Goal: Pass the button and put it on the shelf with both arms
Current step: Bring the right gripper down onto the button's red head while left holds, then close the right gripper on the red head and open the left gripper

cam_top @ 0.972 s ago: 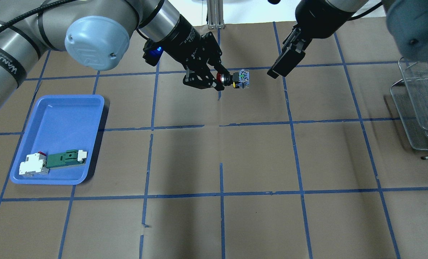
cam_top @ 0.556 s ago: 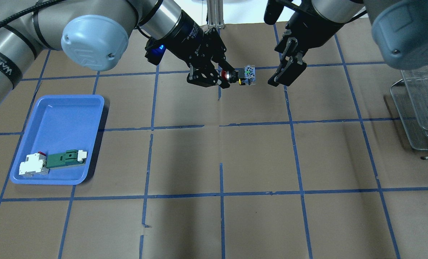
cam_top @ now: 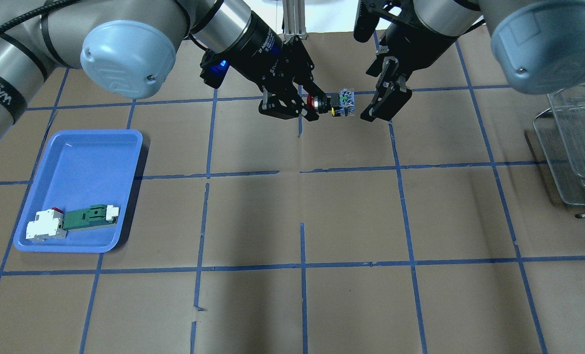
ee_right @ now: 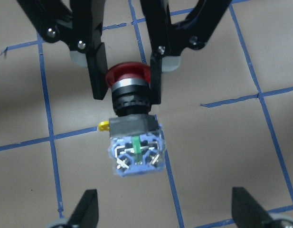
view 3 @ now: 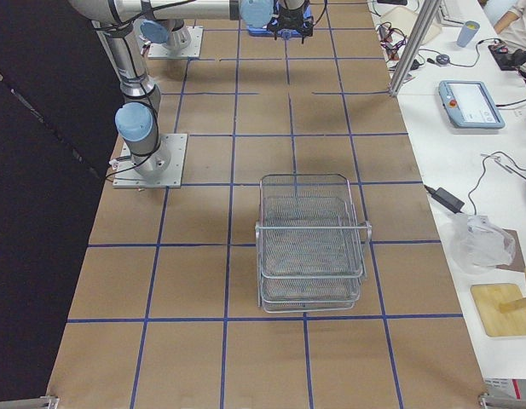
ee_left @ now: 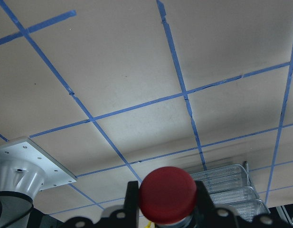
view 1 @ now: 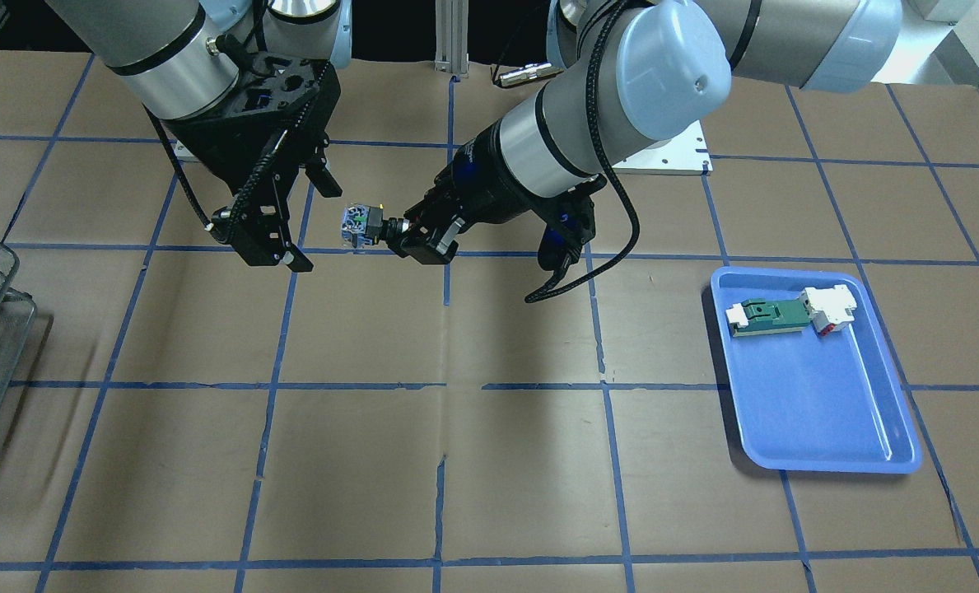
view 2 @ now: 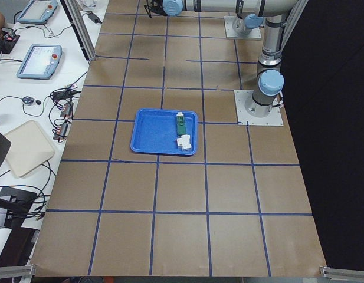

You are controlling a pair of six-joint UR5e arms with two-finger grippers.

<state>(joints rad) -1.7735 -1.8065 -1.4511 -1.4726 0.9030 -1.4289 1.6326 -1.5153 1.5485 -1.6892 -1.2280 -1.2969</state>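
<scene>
My left gripper (cam_top: 316,107) is shut on the button (cam_top: 339,103) and holds it in the air, gripping the red cap and black collar, with the blue-white-green block pointing at my right gripper (cam_top: 371,112). The right gripper is open and empty, a short gap from the block. In the right wrist view the button (ee_right: 133,128) hangs between the left gripper's fingers (ee_right: 96,71), just beyond my own open fingertips (ee_right: 87,206). The front-facing view shows the button (view 1: 360,226) beside the right gripper (view 1: 312,226). The shelf (cam_top: 575,147) stands at the table's right edge.
A blue tray (cam_top: 85,157) at the left holds a green-and-white flat component (cam_top: 89,216) and a white block with a red bit (cam_top: 44,226). The shelf also shows in the right side view (view 3: 309,243). Brown paper with blue tape lines covers the table.
The right gripper has moved left and closer to the button's back block, staying open. The left gripper has carried the button slightly to the right.
</scene>
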